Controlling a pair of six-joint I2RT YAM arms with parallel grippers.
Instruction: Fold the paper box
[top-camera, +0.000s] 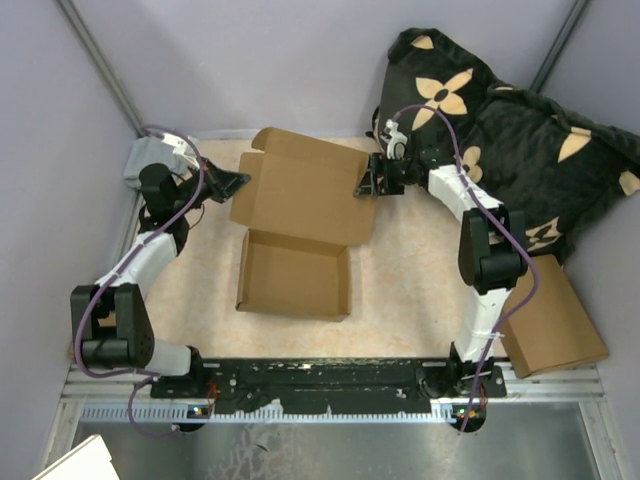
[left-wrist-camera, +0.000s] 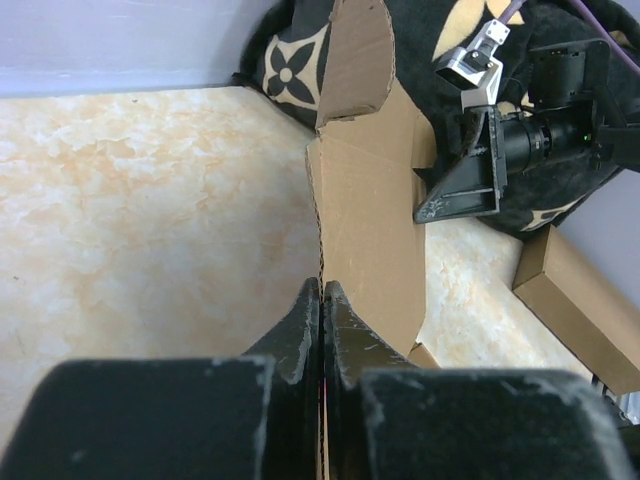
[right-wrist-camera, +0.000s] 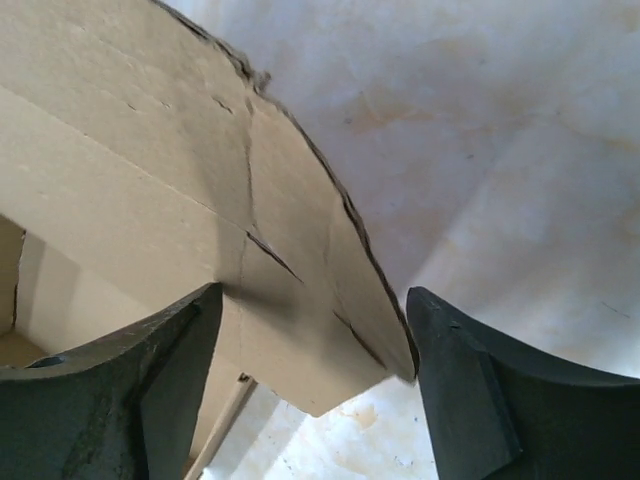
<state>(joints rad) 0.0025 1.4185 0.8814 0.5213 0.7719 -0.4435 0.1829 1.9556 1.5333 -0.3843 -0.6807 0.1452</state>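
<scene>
Sitting in the middle of the worktop, the box is partly formed. Its near half is a shallow tray with its walls up and its open side facing upward. The lid rises from the tray's far wall and is held off the surface, spread wide between the two arms.

The left fingers are at the lid's left edge. They are pressed fully together, and in the left wrist view the cardboard's edge runs straight down into the seam between them, so they seem to pinch that edge.

The right fingers are at the lid's right side and stand wide apart. In the right wrist view a creased side flap with a rounded corner lies in the gap between them. Its tip is just beside the right-hand finger, and neither finger clamps it.

A second box, closed and brown, lies at the worktop's right edge beside the right arm, well apart from the task's box. A black cushion with tan flower shapes fills the far right corner behind the right arm.
</scene>
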